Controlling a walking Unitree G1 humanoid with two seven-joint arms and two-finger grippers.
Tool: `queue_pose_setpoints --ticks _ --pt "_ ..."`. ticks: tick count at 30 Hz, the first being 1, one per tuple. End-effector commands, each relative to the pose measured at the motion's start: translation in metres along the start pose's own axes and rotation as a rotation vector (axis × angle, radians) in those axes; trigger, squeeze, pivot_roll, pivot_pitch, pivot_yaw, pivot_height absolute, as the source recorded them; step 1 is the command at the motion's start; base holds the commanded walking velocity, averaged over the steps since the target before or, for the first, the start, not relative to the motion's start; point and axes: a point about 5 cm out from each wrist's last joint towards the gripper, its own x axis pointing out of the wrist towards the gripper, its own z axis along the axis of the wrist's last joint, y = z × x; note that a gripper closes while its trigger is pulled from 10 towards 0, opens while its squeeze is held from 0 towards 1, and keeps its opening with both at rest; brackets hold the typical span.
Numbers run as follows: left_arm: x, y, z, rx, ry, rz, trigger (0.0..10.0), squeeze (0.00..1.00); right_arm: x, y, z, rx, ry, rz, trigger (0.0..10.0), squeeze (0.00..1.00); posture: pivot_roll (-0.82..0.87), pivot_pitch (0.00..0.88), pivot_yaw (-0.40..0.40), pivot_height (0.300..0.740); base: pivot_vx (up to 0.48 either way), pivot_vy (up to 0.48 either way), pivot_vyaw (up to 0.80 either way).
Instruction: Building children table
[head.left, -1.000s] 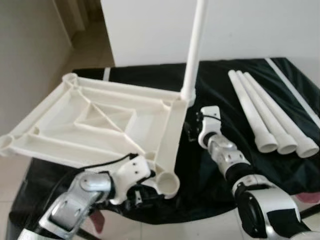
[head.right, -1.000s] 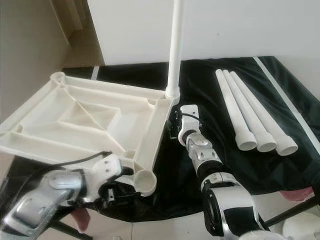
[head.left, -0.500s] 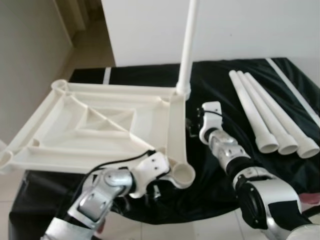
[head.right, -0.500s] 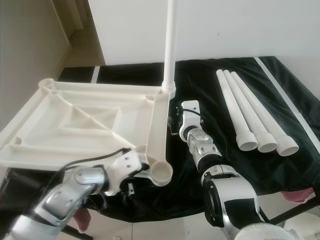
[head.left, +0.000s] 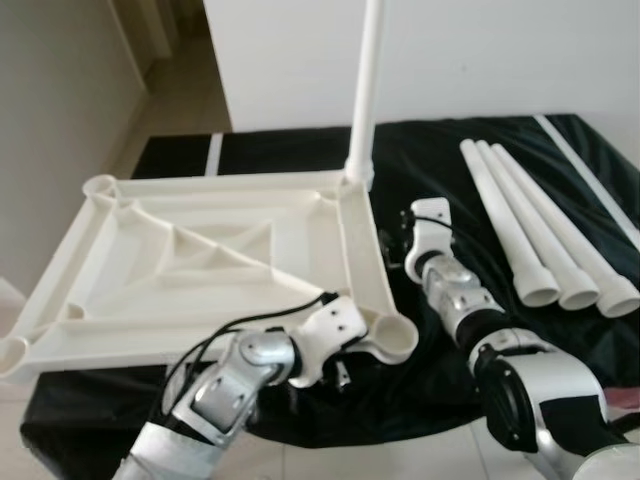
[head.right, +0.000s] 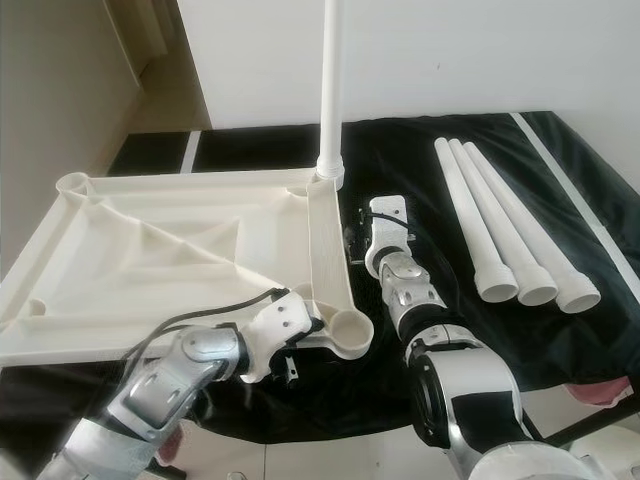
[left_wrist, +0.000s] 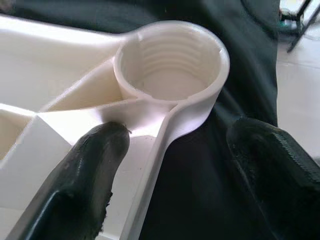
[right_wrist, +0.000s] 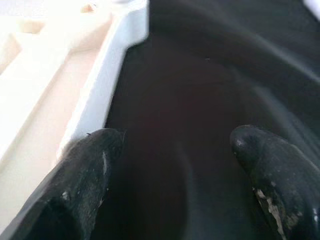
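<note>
Left gripper (left_wrist: 170, 150) sits at the near corner of the white table top (head.left: 200, 270), which lies upside down on the black cloth (head.left: 450, 170). Its two fingers are spread wide: one finger (left_wrist: 85, 170) touches the rim wall just behind the empty screw socket (left_wrist: 170, 65), the other is apart from it, over the cloth. It pinches nothing for the moment.

Right gripper (right_wrist: 170, 165) hovers low over the cloth, just beside the short edge of the table top, also with its fingers spread and nothing between them.

One leg (head.right: 330, 90) already stands upright in the far corner socket, beyond the right gripper. Three loose legs (head.left: 540, 230) lie side by side on the cloth, to the outer side of the right gripper and well apart from it.

I judge that the step in hand is placing the table top so that the next socket is reachable. The next move seems to ask the right gripper to travel outward to a loose leg, close on it, carry it to the empty socket in front of the left gripper and set it upright, while the left one steadies the corner.
</note>
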Motion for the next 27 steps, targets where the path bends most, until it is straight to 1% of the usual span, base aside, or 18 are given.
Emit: queue_pose_setpoints --ticks 1,4,5,6,7,9,10,11,12,13,16,18,19,20,22,23,24,27 --pt "-0.002 0.006 0.018 -0.008 -0.111 0.03 10.0 0.0 -0.004 -0.015 -0.012 -0.006 0.027 -0.113 10.0 0.0 0.02 0.051 0.039 0.74 0.0 0.0 0.0" --pt "-0.009 0.008 0.032 -0.099 -0.234 0.031 10.0 0.0 -0.009 -0.04 -0.014 0.031 0.005 -0.27 10.0 0.0 0.02 0.054 0.042 0.74 0.0 0.0 0.0" --pt "-0.011 0.008 0.034 -0.118 -0.252 0.032 10.0 0.0 -0.01 -0.044 -0.014 0.042 -0.004 -0.291 10.0 0.0 0.01 0.056 0.043 0.74 0.0 0.0 0.0" --pt "-0.011 0.008 0.034 -0.118 -0.252 0.032 10.0 0.0 -0.01 -0.044 -0.014 0.042 -0.004 -0.291 10.0 0.0 0.01 0.056 0.043 0.74 0.0 0.0 0.0" --pt "-0.013 0.01 0.035 -0.139 -0.264 0.034 10.0 0.0 -0.011 -0.05 -0.013 0.056 -0.021 -0.329 10.0 0.0 0.01 0.057 0.045 0.74 0.0 0.0 0.0" --pt "-0.016 0.011 0.034 -0.165 -0.265 0.039 10.0 0.0 -0.014 -0.058 -0.01 0.052 -0.053 -0.382 10.0 0.0 0.01 0.059 0.047 0.74 0.0 0.0 0.0" --pt "-0.016 0.011 0.034 -0.165 -0.265 0.039 10.0 0.0 -0.014 -0.058 -0.01 0.052 -0.053 -0.382 10.0 0.0 0.01 0.059 0.047 0.74 0.0 0.0 0.0" --pt "-0.017 0.013 0.033 -0.176 -0.265 0.046 10.0 0.0 -0.016 -0.062 -0.009 0.048 -0.073 -0.405 10.0 0.0 0.01 0.06 0.048 0.74 0.0 0.0 0.0" --pt "-0.017 0.013 0.033 -0.176 -0.265 0.046 10.0 0.0 -0.016 -0.062 -0.009 0.048 -0.073 -0.405 10.0 0.0 0.01 0.06 0.048 0.74 0.0 0.0 0.0" --pt "-0.018 0.013 0.032 -0.178 -0.263 0.052 10.0 0.0 -0.019 -0.067 -0.007 0.029 -0.098 -0.44 10.0 0.0 0.0 0.063 0.048 0.74 0.0 0.0 0.0" --pt "-0.018 0.014 0.031 -0.181 -0.261 0.06 10.0 0.0 -0.022 -0.07 -0.006 0.021 -0.115 -0.466 10.0 0.0 0.0 0.065 0.048 0.74 0.0 0.0 0.0" --pt "-0.018 0.016 0.03 -0.185 -0.254 0.077 10.0 0.0 -0.025 -0.075 -0.004 0.01 -0.149 -0.499 10.0 0.0 0.0 0.067 0.049 0.74 0.0 0.0 0.0" --pt "-0.017 0.02 0.025 -0.187 -0.23 0.124 10.0 0.0 -0.036 -0.082 0.002 0.006 -0.224 -0.565 10.0 0.0 -0.01 0.067 0.048 0.74 0.0 0.0 0.0" --pt "-0.017 0.02 0.025 -0.187 -0.23 0.124 10.0 0.0 -0.036 -0.082 0.002 0.006 -0.224 -0.565 10.0 0.0 -0.01 0.067 0.048 0.74 0.0 0.0 0.0" --pt "-0.017 0.022 0.024 -0.18 -0.218 0.149 10.0 0.0 -0.043 -0.085 0.004 0.009 -0.259 -0.582 10.0 0.0 -0.01 0.068 0.048 0.74 0.0 0.0 0.0" --pt "-0.017 0.022 0.024 -0.18 -0.218 0.149 10.0 0.0 -0.043 -0.085 0.004 0.009 -0.259 -0.582 10.0 0.0 -0.01 0.068 0.048 0.74 0.0 0.0 0.0" --pt "-0.016 0.022 0.024 -0.186 -0.222 0.153 10.0 0.0 -0.048 -0.088 0.003 0.02 -0.266 -0.595 10.0 0.0 -0.02 0.067 0.049 0.74 0.0 0.0 0.0" --pt "-0.016 0.022 0.025 -0.193 -0.226 0.156 10.0 0.0 -0.052 -0.091 0.003 0.029 -0.272 -0.611 10.0 0.0 -0.02 0.066 0.05 0.74 0.0 0.0 0.0"
